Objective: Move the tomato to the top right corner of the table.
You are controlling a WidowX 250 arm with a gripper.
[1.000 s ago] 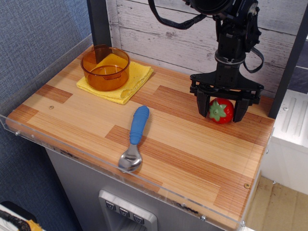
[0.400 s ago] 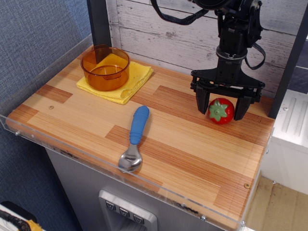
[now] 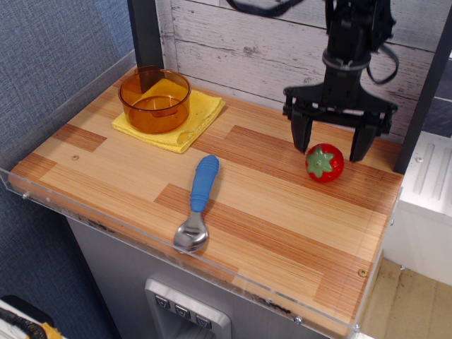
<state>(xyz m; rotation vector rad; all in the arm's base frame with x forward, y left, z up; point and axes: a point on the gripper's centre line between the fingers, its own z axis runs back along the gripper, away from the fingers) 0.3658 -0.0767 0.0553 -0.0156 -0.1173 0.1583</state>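
Note:
The tomato (image 3: 325, 162) is a small glossy red toy with a green leafy cap. It lies on its side on the wooden table (image 3: 233, 212), near the far right corner. My gripper (image 3: 330, 147) is black, open and empty. It hangs a little above the tomato, with one finger on each side of it and not touching it.
An orange transparent pot (image 3: 155, 98) sits on a yellow cloth (image 3: 183, 127) at the far left. A spoon with a blue handle (image 3: 198, 201) lies near the front middle. A white plank wall stands behind the table and a dark post at the right.
My gripper has risen straight up from around the tomato, leaving it lying on the table in the same place.

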